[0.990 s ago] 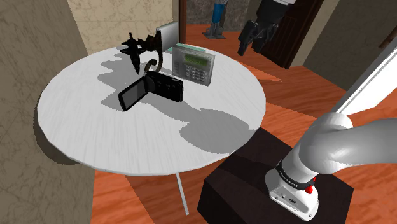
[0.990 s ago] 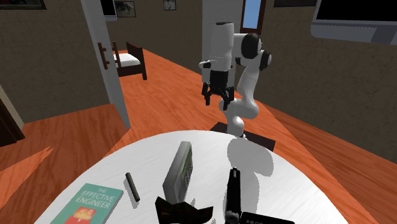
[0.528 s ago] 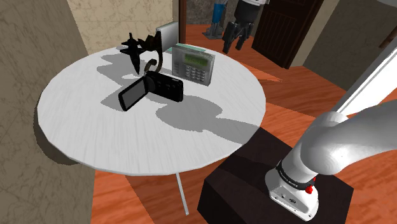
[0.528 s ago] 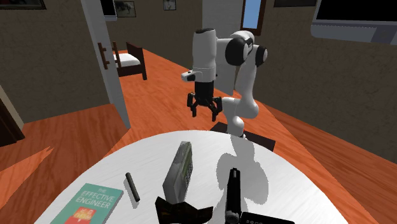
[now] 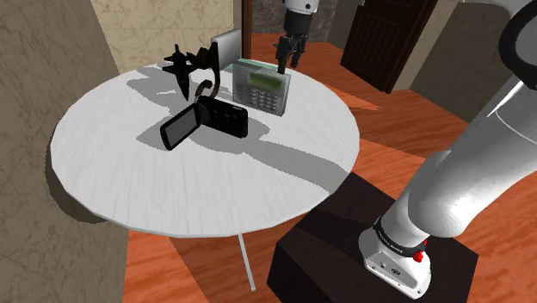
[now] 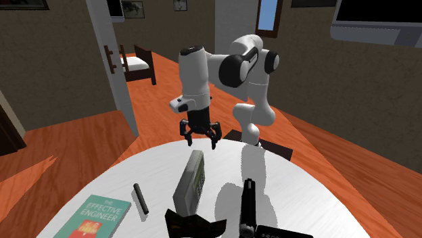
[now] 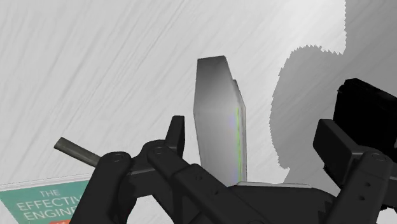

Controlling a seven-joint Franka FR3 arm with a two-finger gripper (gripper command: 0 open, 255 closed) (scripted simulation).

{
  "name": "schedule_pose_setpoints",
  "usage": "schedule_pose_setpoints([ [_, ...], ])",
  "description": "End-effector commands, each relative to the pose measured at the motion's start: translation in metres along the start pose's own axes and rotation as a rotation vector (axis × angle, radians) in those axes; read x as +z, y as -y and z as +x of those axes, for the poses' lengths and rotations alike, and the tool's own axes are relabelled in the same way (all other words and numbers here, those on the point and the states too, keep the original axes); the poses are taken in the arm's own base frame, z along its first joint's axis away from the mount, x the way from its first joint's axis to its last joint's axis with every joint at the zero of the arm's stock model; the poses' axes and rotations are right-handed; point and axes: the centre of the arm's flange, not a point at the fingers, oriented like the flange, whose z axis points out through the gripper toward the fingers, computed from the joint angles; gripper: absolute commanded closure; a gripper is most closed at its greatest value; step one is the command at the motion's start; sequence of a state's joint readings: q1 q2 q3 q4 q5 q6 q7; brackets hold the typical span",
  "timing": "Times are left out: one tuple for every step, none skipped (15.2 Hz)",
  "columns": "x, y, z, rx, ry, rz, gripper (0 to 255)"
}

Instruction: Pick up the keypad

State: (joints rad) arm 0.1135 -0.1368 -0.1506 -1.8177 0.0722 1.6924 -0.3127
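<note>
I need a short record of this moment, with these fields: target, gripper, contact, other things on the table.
target: grey keypad, standing upright on the white round table
gripper: gripper open, hovering above the keypad
contact: none, the fingers are clear of the keypad
other things: black camcorder, green book, dark stick, black figurine

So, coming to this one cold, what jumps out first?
The white arm hangs its open black gripper just above a grey keypad that stands on edge on the round white table. Next comes the black camcorder, screen flipped out, beside the keypad. A green book lies at the table's edge in the second exterior view's lower left.
</note>
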Motion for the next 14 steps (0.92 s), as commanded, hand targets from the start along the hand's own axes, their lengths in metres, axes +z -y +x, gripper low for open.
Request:
schedule_pose_setpoints([
  [0.011,-0.006,0.029,-0.055,0.026,0.006,0],
  [0.017,-0.009,0.043,-0.080,0.039,0.009,0],
  [0.023,-0.010,0.057,-0.106,0.052,0.012,0],
  [0.026,-0.011,0.063,-0.119,0.058,0.013,0],
  [0.031,-0.011,0.063,-0.119,0.058,0.013,0],
  [0.036,-0.012,0.063,-0.119,0.058,0.013,0],
  [0.042,-0.012,0.063,-0.119,0.058,0.013,0],
  [0.047,-0.013,0.063,-0.119,0.058,0.013,0],
  [0.052,-0.013,0.062,-0.119,0.058,0.013,0],
  [0.057,-0.014,0.062,-0.119,0.058,0.013,0],
  [0.063,-0.014,0.062,-0.119,0.058,0.013,0],
  [0.066,-0.014,0.062,-0.119,0.058,0.013,0],
  [0.066,-0.014,0.062,-0.119,0.058,0.013,0],
  [0.066,-0.015,0.061,-0.119,0.058,0.013,255],
])
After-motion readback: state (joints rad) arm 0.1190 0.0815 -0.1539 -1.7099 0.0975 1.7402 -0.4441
